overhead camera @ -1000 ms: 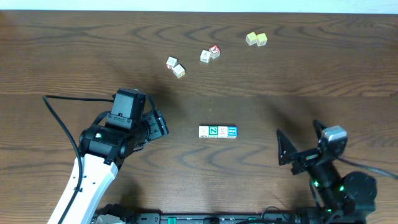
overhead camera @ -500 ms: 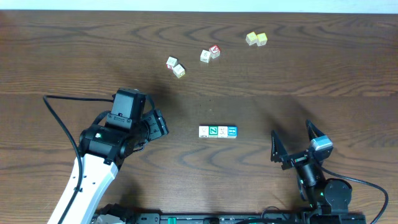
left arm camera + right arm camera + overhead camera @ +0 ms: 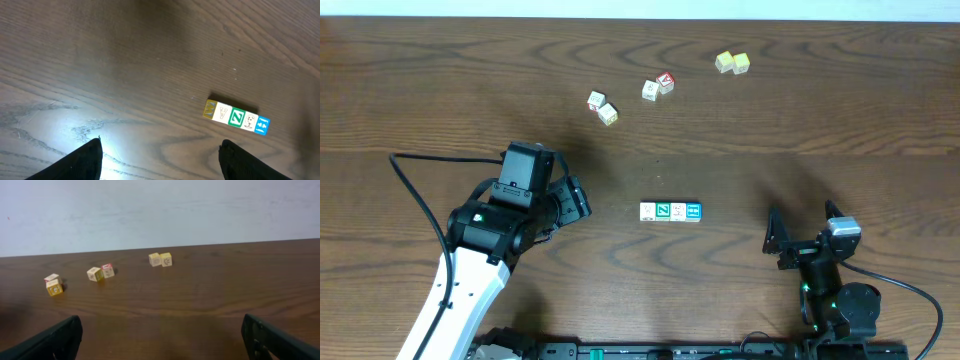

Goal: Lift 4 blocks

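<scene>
A dark wooden worktop is seen from above, with a robot arm at each side of its near edge.

Four small alphabet blocks lie in a straight row, touching side by side, around the middle of the worktop. Across the row their top faces are whitish, green with a letter Z, whitish, and bright blue at the right end.

The left hand sits to the left of the row, well apart from it. Its fingers are spread and hold nothing. Its wrist camera sees the row of blocks ahead, lying flat on the wood.

The right hand is close to the near edge, to the right of the row. Its fingers are wide apart and empty.

Six other cubes lie in three pairs toward the far edge: two yellowish cubes farthest right, a middle pair that includes a red letter face, and a left pair.
</scene>
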Action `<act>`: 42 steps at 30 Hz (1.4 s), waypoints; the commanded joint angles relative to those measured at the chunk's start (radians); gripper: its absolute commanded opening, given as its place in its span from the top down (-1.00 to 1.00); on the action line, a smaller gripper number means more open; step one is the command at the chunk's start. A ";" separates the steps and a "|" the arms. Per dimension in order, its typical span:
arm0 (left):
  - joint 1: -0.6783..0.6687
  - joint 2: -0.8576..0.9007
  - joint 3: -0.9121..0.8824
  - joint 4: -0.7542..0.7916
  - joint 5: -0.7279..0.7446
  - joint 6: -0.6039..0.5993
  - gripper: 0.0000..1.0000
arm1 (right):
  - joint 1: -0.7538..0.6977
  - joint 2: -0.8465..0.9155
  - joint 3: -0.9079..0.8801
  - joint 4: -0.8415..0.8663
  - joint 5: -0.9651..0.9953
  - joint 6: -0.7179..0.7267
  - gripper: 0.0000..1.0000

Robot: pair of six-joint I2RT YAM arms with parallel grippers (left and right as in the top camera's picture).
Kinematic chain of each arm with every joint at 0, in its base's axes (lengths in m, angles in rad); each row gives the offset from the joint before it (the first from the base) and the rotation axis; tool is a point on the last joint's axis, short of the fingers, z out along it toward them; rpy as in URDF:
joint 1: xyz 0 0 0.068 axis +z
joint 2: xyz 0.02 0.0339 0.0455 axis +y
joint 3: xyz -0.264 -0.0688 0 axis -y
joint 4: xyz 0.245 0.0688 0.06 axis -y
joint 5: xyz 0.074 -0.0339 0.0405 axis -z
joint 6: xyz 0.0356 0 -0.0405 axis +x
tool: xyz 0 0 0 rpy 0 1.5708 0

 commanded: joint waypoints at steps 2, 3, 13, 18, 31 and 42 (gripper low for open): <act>0.005 0.000 0.018 -0.003 -0.016 0.017 -0.50 | 0.008 -0.007 -0.002 -0.005 0.023 -0.014 -0.98; 0.005 0.000 0.018 -0.003 -0.016 0.017 -0.50 | 0.008 -0.007 -0.002 -0.005 0.023 -0.014 -0.99; 0.005 0.000 0.018 -0.021 -0.016 0.017 -0.50 | 0.008 -0.007 -0.002 -0.005 0.023 -0.014 -0.99; 0.006 0.000 0.017 -0.085 -0.019 0.018 -0.50 | 0.008 -0.007 -0.002 -0.005 0.023 -0.014 -0.99; 0.140 -0.517 -0.284 0.114 0.071 0.424 -0.50 | 0.008 -0.007 -0.002 -0.005 0.023 -0.014 -0.98; 0.248 -1.019 -0.550 0.246 0.082 0.651 -0.50 | 0.008 -0.007 -0.002 -0.005 0.023 -0.014 -0.99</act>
